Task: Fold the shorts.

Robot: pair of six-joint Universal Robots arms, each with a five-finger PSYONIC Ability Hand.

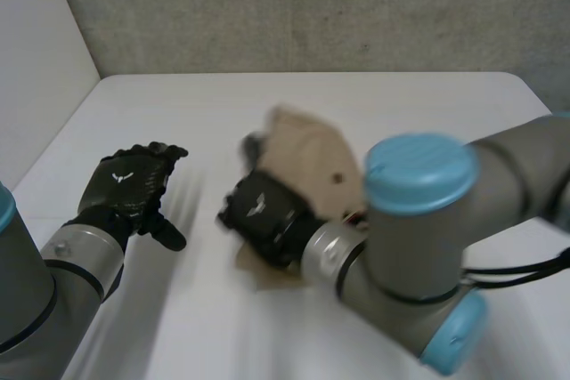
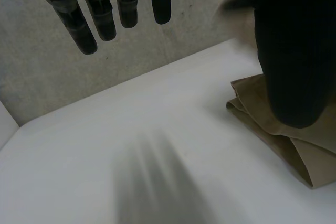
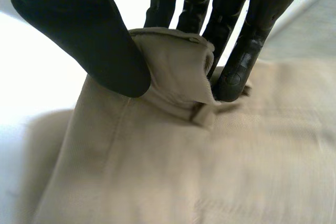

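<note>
Head view: the tan cloth shorts (image 1: 312, 159) are bunched near the middle of the white table (image 1: 223, 100), and the right hand (image 1: 263, 215) holds their near-left edge. The bulky grey right arm (image 1: 419, 220) covers their near-right part, so the full outline is hard to make out.

Right wrist view gives the grip: the right hand (image 3: 94, 40) pinches a raised fold of the shorts (image 3: 184, 156) between thumb and fingers (image 3: 236, 72), the rest of the cloth partly lifted and swinging along with the hand.

The left hand (image 1: 129, 184) hovers over bare table, well apart from the cloth. In its own wrist view the left hand (image 2: 89, 24) has straight, spread fingers holding nothing, and its thumb hides part of the layered edges of the shorts (image 2: 294, 145).
</note>
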